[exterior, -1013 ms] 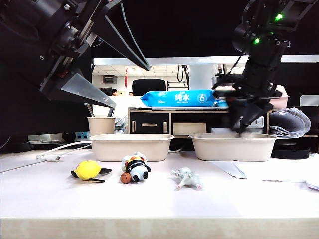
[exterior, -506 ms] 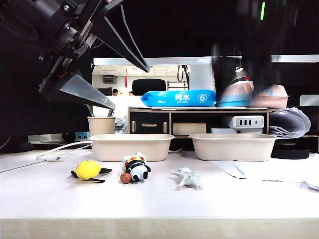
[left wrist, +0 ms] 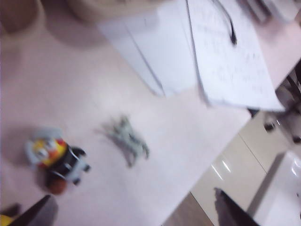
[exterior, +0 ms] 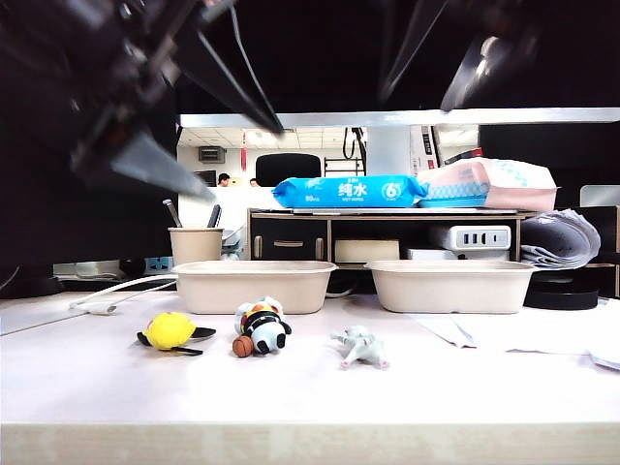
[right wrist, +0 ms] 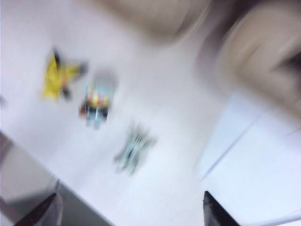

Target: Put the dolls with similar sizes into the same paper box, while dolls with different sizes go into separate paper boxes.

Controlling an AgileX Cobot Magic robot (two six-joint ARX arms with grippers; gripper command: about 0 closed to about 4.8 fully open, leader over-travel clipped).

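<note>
Three dolls lie in a row on the white table: a round yellow plush [exterior: 172, 331], a black-and-white panda plush [exterior: 263, 327] with an orange ball, and a thin white animal figure [exterior: 361, 347]. Behind them stand two beige paper boxes, the left box [exterior: 254, 286] and the right box [exterior: 452, 285]; their insides are hidden. My left gripper [exterior: 194, 126] hangs open high at the upper left. High above the right box, my right gripper [exterior: 441, 58] is open and blurred. The left wrist view shows the panda [left wrist: 56, 157] and the figure [left wrist: 127, 140] beyond the open left gripper [left wrist: 134, 212]. The right gripper [right wrist: 129, 209] holds nothing, above the yellow plush [right wrist: 59, 75], panda [right wrist: 96, 103] and figure [right wrist: 134, 148].
A beige cup with pens [exterior: 197, 244] stands left of the left box, with a white cable [exterior: 116, 295] beside it. Sheets of paper [exterior: 523, 334] lie at the right. A shelf with tissue packs [exterior: 349, 191] stands behind the boxes. The table's front edge [exterior: 310, 426] is near.
My right gripper rose from the right box's rim to the top of the view with its fingers spread. The left gripper stays about where it was. The three dolls have not moved.
</note>
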